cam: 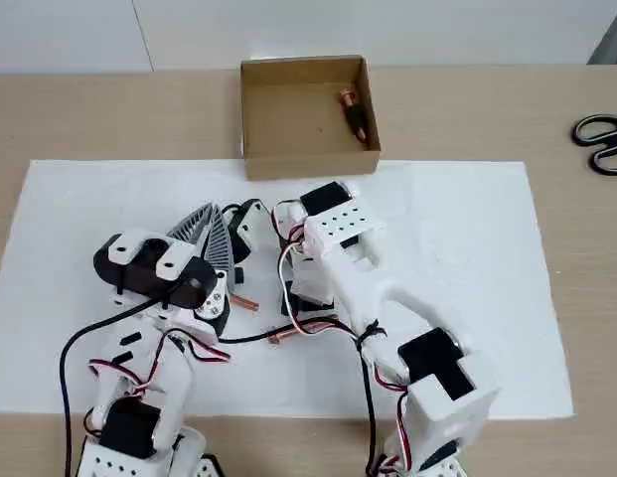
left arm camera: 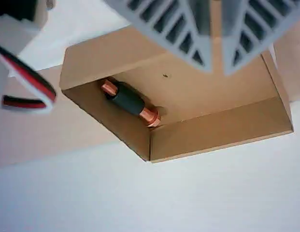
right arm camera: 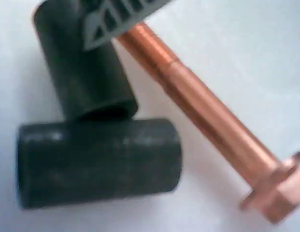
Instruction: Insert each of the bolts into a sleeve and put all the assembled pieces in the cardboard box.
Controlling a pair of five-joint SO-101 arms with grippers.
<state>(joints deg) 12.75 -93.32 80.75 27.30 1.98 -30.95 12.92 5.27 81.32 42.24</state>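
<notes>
The cardboard box [cam: 258,159] stands at the back of the table with one bolt-in-sleeve piece [cam: 355,114] against its right wall; the left wrist view shows that piece [left arm camera: 130,102] in a box corner. My left gripper [left arm camera: 216,65] hovers in front of the box [left arm camera: 222,130], its grey fingers [cam: 211,234] open and holding nothing. Part of my right gripper [right arm camera: 121,17] hangs just over two black sleeves, one lying flat [right arm camera: 99,162] and one leaning on it [right arm camera: 84,72], beside a loose copper bolt [right arm camera: 212,125].
A white sheet [cam: 467,229] covers the work area. Two loose copper bolts [cam: 245,301] [cam: 278,338] lie between the arms, near the cables. Scissors [cam: 601,144] rest at the far right on the bare table.
</notes>
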